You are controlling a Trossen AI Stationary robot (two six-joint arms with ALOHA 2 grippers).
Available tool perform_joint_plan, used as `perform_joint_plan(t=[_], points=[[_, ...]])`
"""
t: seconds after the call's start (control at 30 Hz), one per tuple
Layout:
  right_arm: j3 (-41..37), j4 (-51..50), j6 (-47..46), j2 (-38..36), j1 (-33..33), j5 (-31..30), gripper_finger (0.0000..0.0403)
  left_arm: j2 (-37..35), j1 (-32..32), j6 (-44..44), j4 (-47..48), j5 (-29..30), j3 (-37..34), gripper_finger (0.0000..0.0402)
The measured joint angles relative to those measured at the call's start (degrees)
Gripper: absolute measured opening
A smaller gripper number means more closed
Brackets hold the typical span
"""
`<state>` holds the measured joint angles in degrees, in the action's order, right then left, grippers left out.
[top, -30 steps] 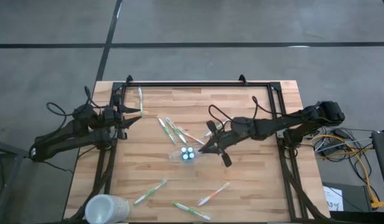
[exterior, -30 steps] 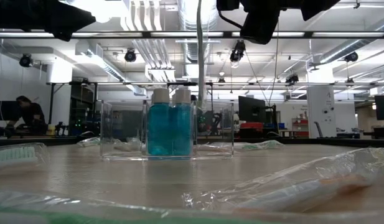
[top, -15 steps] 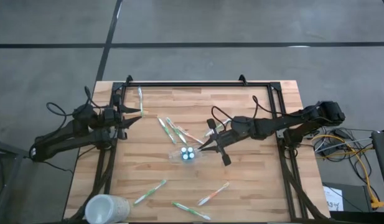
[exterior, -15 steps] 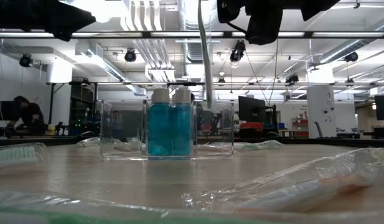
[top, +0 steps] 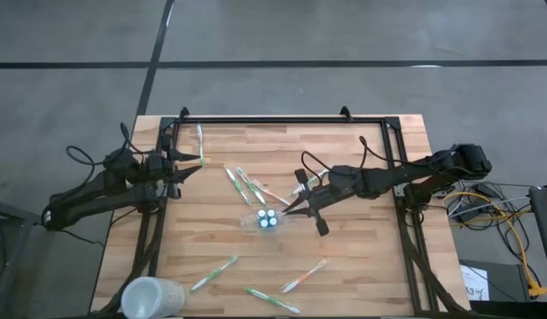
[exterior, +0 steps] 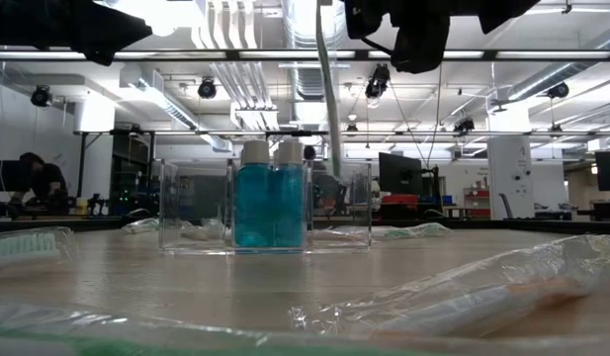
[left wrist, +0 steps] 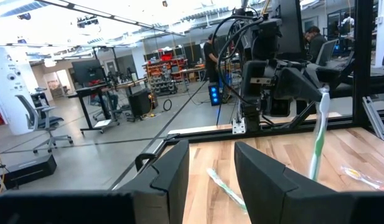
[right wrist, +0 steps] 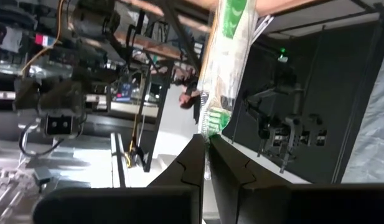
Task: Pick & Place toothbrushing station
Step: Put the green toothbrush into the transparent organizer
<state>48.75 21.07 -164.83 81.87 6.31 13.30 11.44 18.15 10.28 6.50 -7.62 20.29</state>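
Note:
The see-through holder (top: pixel 268 220) stands on its base mid-table, with blue tubes (exterior: pixel 270 203) upright inside. My right gripper (top: pixel 297 206) hovers just right of it, shut on a wrapped green-and-white toothbrush (exterior: pixel 327 89). The brush hangs upright, its lower end at the holder's rim (exterior: pixel 334 166); I cannot tell whether it is inside. The left wrist view also shows the brush (left wrist: pixel 317 134). My left gripper (top: pixel 186 163) waits open and empty at the table's far left. My right gripper pinches the toothbrush's upper end (right wrist: pixel 211 127), wrapper and all, between its two shut fingers. The fingers come slanting down from the table's right. The brush hangs nearly upright below them, clear of the table.
Several wrapped toothbrushes lie flat on the wood: far left (top: pixel 199 142), behind the holder (top: pixel 244 186), and near the front (top: pixel 214 273) (top: pixel 304 276) (top: pixel 273 299). A frosted white cup (top: pixel 151 297) stands at the near left corner. A black frame rail (top: pixel 273 120) runs along the far edge.
My right gripper has shifted a little toward the table's right and far edge with the toothbrush. The brush stays hanging upright by the holder.

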Motion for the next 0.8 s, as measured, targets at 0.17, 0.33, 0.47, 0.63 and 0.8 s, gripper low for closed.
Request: perform_joint_plan(t=[0.17,0.33,0.47,0.63,0.8], points=[[0.0,-1.6,0.0,0.0,0.0,0.0,0.0013,0.0,0.0,0.0,0.0,0.0,0.0,0.0133],[0.0,-1.8,0.3,0.0,0.0,0.0,0.0013,0.0,0.0,0.0,0.0,0.0,0.0,0.0133],[0.0,-4.6,2.0,0.0,0.0,0.0,0.0013,0.0,0.0,0.0,0.0,0.0,0.0,0.0133],[0.0,-8.4,3.3,0.0,0.0,0.0,0.0013,0.0,0.0,0.0,0.0,0.0,0.0,0.0133],[0.0,-10.1,3.6,0.0,0.0,0.0,0.0013,0.0,0.0,0.0,0.0,0.0,0.0,0.0133]])
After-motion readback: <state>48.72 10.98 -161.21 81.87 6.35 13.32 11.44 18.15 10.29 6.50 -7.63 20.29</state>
